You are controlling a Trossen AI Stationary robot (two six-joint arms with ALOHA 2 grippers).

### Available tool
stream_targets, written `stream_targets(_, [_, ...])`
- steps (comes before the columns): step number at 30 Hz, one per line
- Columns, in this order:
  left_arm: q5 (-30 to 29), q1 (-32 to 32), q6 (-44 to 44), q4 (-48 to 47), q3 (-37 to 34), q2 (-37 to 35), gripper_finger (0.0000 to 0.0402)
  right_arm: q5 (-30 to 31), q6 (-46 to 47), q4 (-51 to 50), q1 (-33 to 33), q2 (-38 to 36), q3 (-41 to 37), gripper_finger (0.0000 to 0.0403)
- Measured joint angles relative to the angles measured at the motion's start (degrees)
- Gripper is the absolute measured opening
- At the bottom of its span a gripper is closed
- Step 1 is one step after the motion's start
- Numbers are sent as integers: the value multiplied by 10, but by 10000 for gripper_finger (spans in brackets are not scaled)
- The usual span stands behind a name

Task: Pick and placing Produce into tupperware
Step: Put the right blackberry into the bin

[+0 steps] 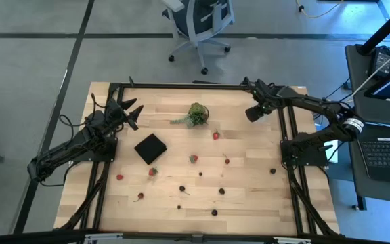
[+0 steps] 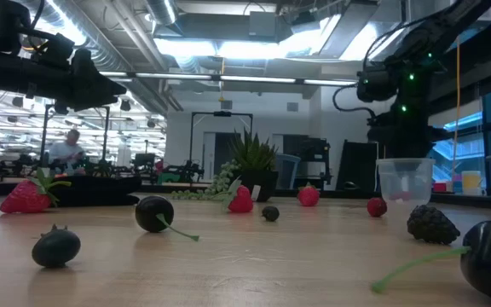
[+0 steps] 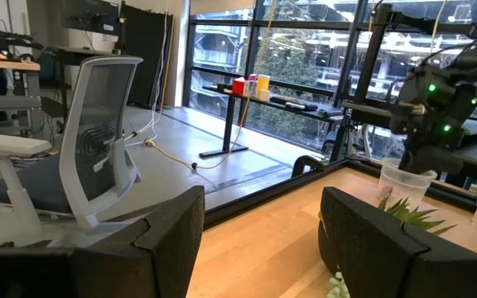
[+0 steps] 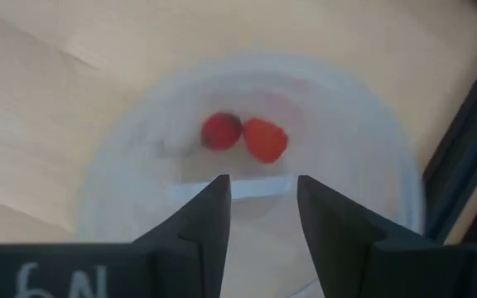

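The tupperware (image 4: 139,165), a round translucent tub, stands at the table's far right corner. It also shows in the low view (image 2: 405,181). Two red pieces of produce (image 4: 220,131) (image 4: 265,139) lie on its bottom. My right gripper (image 4: 262,199) hangs just above it, pointing steeply down, open, with nothing between its fingers. Other produce lies loose on the wood, some red (image 1: 216,135) (image 1: 193,158), some dark (image 1: 181,189) (image 1: 221,191). My left gripper (image 1: 135,112) waits open at the table's far left, pointing level.
A flat black square (image 1: 150,148) lies left of the table's middle. A green leafy clump (image 1: 196,114) stands at the far middle. Black frame rails (image 1: 293,135) run along the table's sides. An office chair (image 1: 198,20) stands beyond the far edge.
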Motion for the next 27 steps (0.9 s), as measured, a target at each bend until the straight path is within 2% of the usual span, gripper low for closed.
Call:
stream_targets(7, [0,0,0,0,0,0,236,-5,-54,-80,32,-44,80,144])
stream_targets(13, [0,0,0,0,0,0,236,-22,-60,-183,111,-94,116,145])
stream_targets(18, [0,0,0,0,0,0,236,-96,47,-247,211,-140,116,145])
stream_targets(23, [0,0,0,0,0,0,236,-97,145,-302,326,-176,116,145])
stream_targets(27, [0,0,0,0,0,0,236,-94,195,-304,407,-195,113,145])
